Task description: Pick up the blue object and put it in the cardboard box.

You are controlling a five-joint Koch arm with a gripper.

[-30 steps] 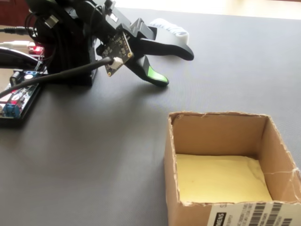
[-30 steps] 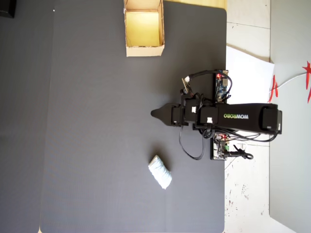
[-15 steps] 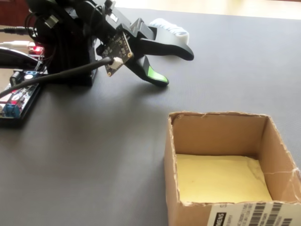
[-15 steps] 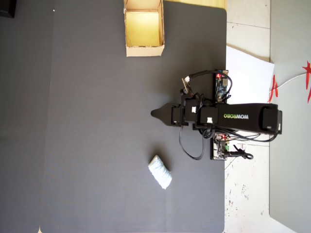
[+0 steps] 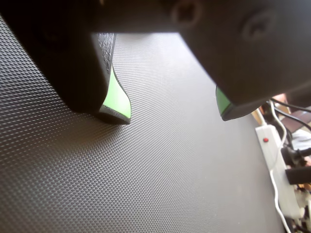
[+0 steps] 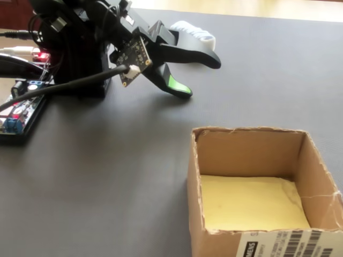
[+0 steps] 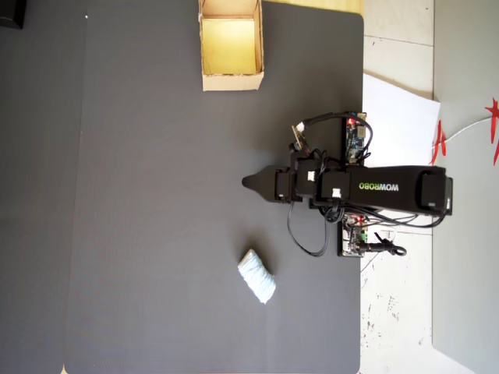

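Note:
The blue object is a pale ribbed roll lying on the dark mat, off to one side of the arm in the overhead view. In the fixed view the blue object shows just behind the upper jaw. The cardboard box stands upright with an open top and a yellowish inside at the mat's top edge; in the fixed view the cardboard box fills the near right. My gripper is open just above the mat, with bare mat between its green pads. The gripper is apart from both box and roll.
A white power strip with cables lies beyond the mat's edge in the wrist view. Circuit boards with lit LEDs sit beside the arm's base. White paper lies off the mat's right edge in the overhead view.

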